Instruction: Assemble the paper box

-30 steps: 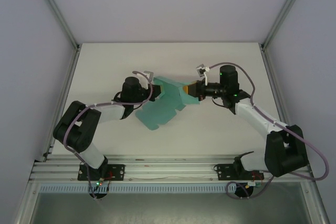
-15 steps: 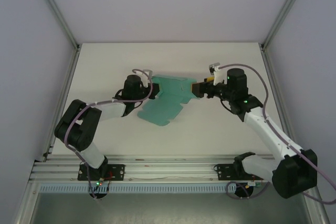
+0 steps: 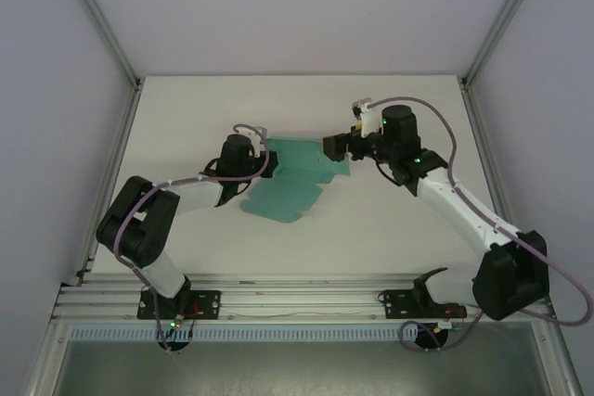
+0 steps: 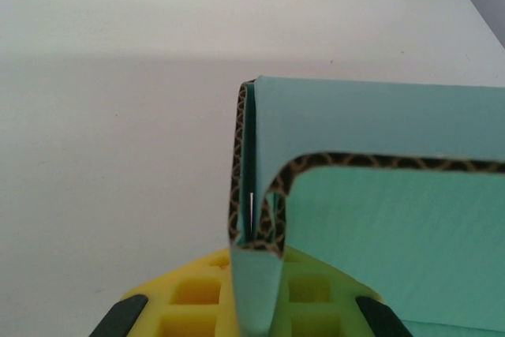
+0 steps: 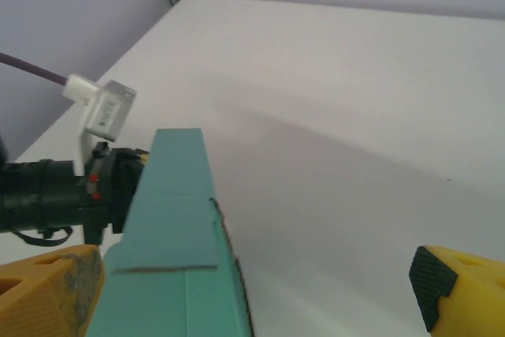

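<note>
The paper box [image 3: 290, 187] is a teal die-cut card sheet, partly folded, lying mid-table. My left gripper [image 3: 266, 159] is shut on its left edge; in the left wrist view the yellow fingers [image 4: 181, 297] pinch a doubled flap of the card [image 4: 394, 211] at the left gripper [image 4: 256, 297]. My right gripper [image 3: 336, 146] stands open at the sheet's upper right corner. In the right wrist view a raised teal panel [image 5: 170, 219] stands between the wide-apart fingers [image 5: 465, 290], close to the left one and not clamped by the right gripper [image 5: 252, 297].
The white table [image 3: 399, 220] has bare room in front of and behind the sheet. Aluminium frame posts [image 3: 102, 25] and grey walls bound it on both sides. The mounting rail [image 3: 297, 299] runs along the near edge.
My right gripper opened and let go of the card, pulled away to the right, then came back to its upper right corner. The sheet settled lower. The left gripper kept its hold.
</note>
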